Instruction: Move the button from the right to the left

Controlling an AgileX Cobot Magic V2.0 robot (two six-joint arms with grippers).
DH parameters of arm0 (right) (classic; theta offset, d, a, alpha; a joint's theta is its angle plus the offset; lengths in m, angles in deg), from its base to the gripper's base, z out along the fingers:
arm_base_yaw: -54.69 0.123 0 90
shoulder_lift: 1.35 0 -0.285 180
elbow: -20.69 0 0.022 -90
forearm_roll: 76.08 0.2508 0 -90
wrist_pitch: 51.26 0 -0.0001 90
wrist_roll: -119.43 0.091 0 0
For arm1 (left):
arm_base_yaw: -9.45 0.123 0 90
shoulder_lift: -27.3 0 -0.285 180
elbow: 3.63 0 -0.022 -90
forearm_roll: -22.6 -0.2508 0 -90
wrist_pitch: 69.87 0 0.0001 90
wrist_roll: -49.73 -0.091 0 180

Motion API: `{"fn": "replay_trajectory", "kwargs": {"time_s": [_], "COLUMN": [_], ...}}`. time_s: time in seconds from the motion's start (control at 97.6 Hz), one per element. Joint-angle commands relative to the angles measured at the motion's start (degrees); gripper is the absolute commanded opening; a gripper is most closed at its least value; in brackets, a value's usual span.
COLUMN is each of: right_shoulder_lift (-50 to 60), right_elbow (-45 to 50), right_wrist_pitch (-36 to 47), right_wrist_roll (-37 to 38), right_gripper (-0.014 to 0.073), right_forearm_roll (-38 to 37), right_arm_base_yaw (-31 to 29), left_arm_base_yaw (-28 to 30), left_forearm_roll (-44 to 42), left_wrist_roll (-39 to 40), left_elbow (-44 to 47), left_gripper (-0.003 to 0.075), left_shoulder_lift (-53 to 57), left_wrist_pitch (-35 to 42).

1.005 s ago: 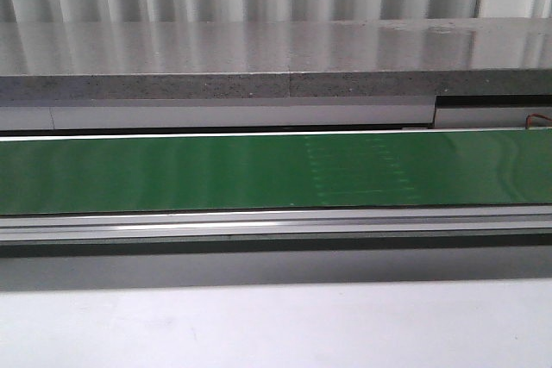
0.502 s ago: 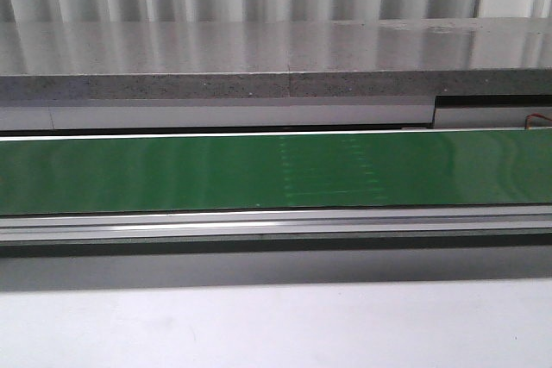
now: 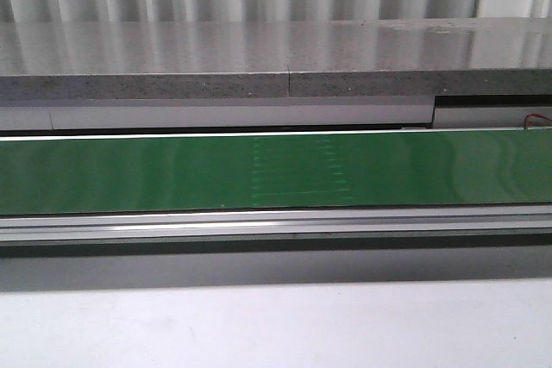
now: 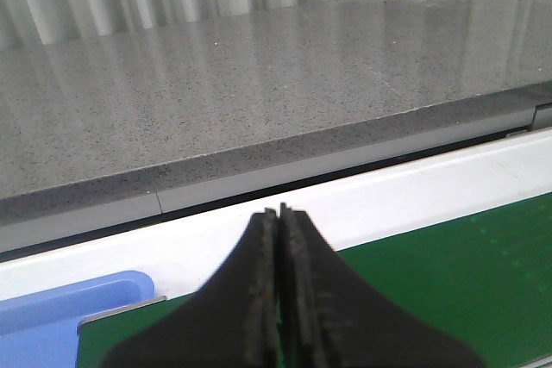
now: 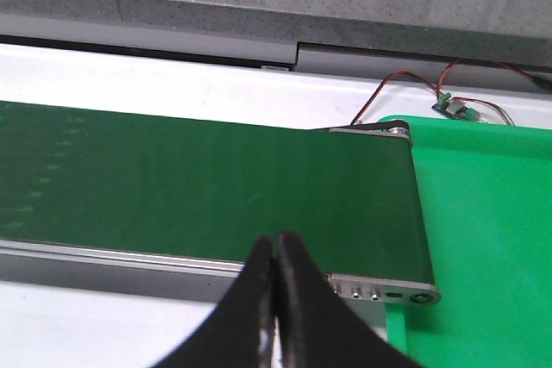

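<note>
No button shows in any view; it is out of sight. My left gripper [image 4: 279, 213] is shut and empty, hanging over the near part of the green conveyor belt [image 4: 448, 273]. My right gripper [image 5: 276, 240] is shut and empty, over the near metal rail of the belt [image 5: 216, 187], close to the belt's right end. Neither gripper shows in the front view, where the belt [image 3: 129, 174] runs across the picture with a faint patch of stitch marks [image 3: 302, 170] on it.
A grey speckled stone ledge [image 3: 276, 58] runs behind the belt. A blue tray [image 4: 52, 316] lies at the belt's left end. A bright green tray [image 5: 483, 213] lies at its right end, with a small circuit board and red wires [image 5: 453, 105] behind. White table [image 3: 276, 325] in front.
The faint patch of stitch marks on the belt has moved to the left, so the belt is running leftward. Nothing else in the front view differs.
</note>
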Motion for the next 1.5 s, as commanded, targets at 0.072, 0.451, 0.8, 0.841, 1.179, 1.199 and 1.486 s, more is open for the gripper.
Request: {"fn": "replay_trajectory", "kwargs": {"time_s": [0.072,0.451,0.8,0.841,1.179,1.199,1.486], "right_shoulder_lift": [-0.15,-0.15,-0.15,-0.15,-0.15,-0.15,-0.14], "right_elbow": [-1.47,-1.47,-1.47,-1.47,-1.47,-1.47,-1.47], "right_wrist_pitch": [3.70,3.70,3.70,3.70,3.70,3.70,3.76], "right_wrist_roll": [-0.42,-0.42,-0.42,-0.42,-0.42,-0.42,-0.42], "right_gripper": [-0.0067,-0.0067,-0.0067,-0.0067,-0.0067,-0.0067,-0.0067], "right_forearm_roll": [0.03,0.03,0.03,0.03,0.03,0.03,0.03], "right_arm_base_yaw": [0.11,0.11,0.11,0.11,0.11,0.11,0.11], "left_arm_base_yaw": [-4.33,-11.48,-11.36,-11.36,-10.23,-9.91,-7.84], "left_forearm_roll": [1.19,-39.60,-61.32,-61.32,-61.32,-61.32,-61.32], "left_wrist_roll": [0.38,41.62,64.54,64.64,64.65,64.65,66.25], "left_elbow": [0.53,7.90,20.10,21.39,29.53,29.95,33.75], "left_gripper": [-0.0020,-0.0020,-0.0020,-0.0020,-0.0020,-0.0020,-0.0020], "left_shoulder_lift": [0.09,5.25,14.15,15.52,27.38,28.08,32.85], "left_wrist_pitch": [8.51,20.85,28.96,28.96,29.20,29.20,30.25]}}
